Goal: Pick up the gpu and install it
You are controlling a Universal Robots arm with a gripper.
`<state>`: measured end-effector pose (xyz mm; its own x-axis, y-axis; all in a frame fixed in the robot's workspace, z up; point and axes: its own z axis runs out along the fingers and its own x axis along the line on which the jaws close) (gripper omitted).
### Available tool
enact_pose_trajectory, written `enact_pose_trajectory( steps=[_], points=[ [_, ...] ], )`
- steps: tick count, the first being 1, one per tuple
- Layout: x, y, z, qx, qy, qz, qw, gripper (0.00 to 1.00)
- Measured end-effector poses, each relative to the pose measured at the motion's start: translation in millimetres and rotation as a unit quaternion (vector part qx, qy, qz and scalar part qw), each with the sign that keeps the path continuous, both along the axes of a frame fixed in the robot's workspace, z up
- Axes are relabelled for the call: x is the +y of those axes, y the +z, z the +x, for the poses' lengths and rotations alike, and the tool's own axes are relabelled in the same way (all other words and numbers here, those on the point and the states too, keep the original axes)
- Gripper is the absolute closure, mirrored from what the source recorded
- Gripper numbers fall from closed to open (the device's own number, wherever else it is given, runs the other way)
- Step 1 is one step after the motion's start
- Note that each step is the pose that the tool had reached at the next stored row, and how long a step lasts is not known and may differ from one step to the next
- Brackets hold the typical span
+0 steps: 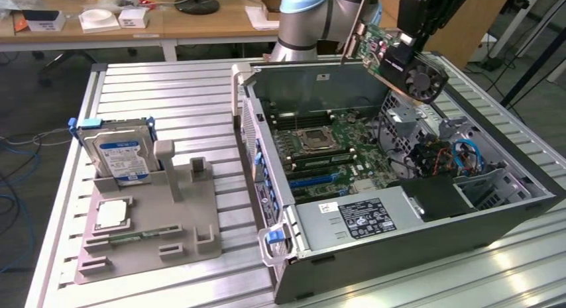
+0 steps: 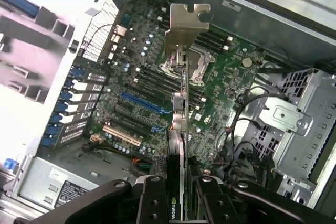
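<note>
The gpu (image 1: 399, 59), a green circuit card with a black fan shroud, hangs tilted in the air above the far side of the open computer case (image 1: 495, 218). My gripper (image 1: 415, 20) is shut on its upper end. In the wrist view the gpu (image 2: 185, 93) runs edge-on away from my gripper (image 2: 177, 192), its silver end bracket (image 2: 187, 22) held out sideways above the case. A blue expansion slot (image 2: 140, 104) lies on the board below and to one side of the card.
A grey holder tray (image 1: 146, 228) on the slatted table at the exterior view's left carries a blue-labelled hard drive (image 1: 120, 155) and a square silver chip (image 1: 113, 214). Inside the case are a power supply (image 1: 362, 218), a drive cage (image 2: 299, 124) and loose cables (image 1: 442, 155).
</note>
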<state>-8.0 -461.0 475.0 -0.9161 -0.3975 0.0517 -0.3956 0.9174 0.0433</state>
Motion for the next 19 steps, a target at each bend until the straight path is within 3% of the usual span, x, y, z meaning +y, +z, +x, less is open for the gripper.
enact_pose_trajectory(
  steps=[4, 9, 14, 19],
  points=[
    [0.0, 0.0, 0.0, 0.0000, 0.036, -0.0002, 0.9994, 0.74],
    [0.0, 0.0, 0.0, 0.0000, 0.081, -0.0003, 0.9967, 0.74],
    [0.0, 0.0, 0.0, 0.0000, 0.126, -0.0002, 0.9920, 0.74],
    [0.0, 0.1, 0.0, 0.0000, 0.171, -0.0003, 0.9852, 0.74]
  ],
)
